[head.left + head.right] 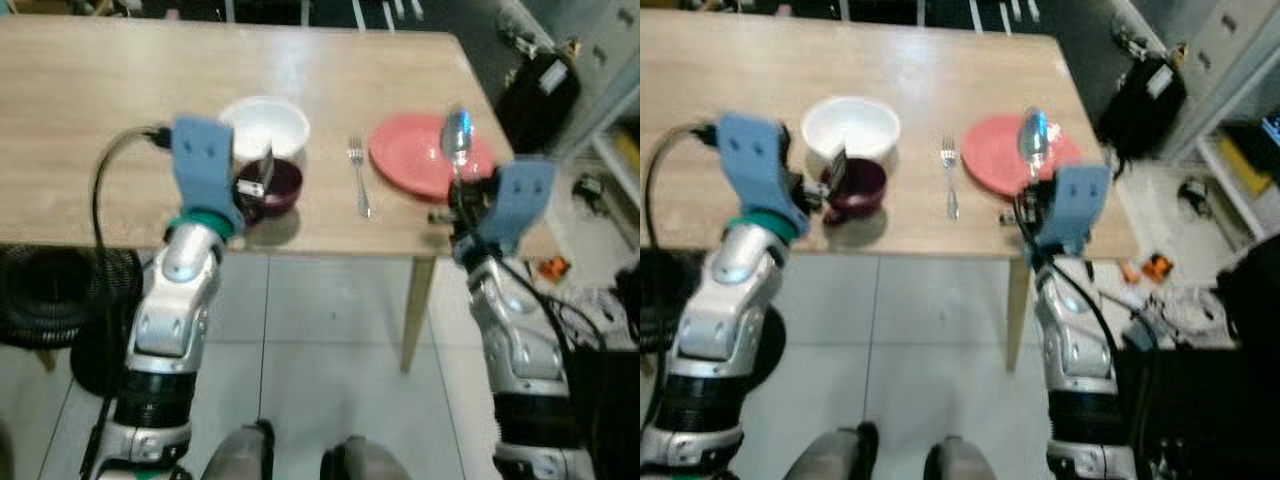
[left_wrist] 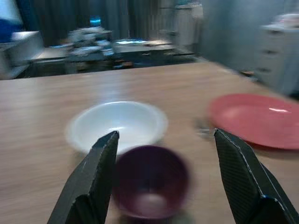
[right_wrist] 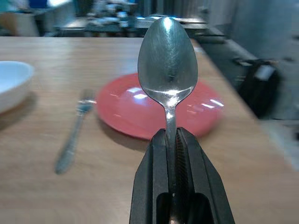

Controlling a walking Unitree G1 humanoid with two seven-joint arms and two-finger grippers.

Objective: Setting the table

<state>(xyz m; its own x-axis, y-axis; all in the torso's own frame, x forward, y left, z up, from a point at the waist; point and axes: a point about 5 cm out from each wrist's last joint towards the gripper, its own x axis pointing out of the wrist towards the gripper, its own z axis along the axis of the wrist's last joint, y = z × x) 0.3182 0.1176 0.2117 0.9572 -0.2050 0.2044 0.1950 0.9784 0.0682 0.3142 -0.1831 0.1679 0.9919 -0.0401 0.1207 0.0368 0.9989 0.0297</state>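
Note:
A red plate (image 1: 425, 155) lies on the wooden table (image 1: 100, 100) near its right end, with a fork (image 1: 360, 175) to its left. My right gripper (image 3: 172, 140) is shut on the handle of a metal spoon (image 3: 167, 70), whose bowl points up over the plate's near edge. A white bowl (image 1: 265, 125) sits left of the fork, and a dark purple cup (image 1: 275, 188) stands just in front of it. My left gripper (image 2: 163, 177) is open, its fingers (image 2: 96, 182) on either side of the purple cup (image 2: 149, 184).
A black bag (image 1: 535, 95) and clutter lie on the floor right of the table. A black fan (image 1: 50, 290) sits under the table's left side. The table's front leg (image 1: 418, 310) stands between my arms.

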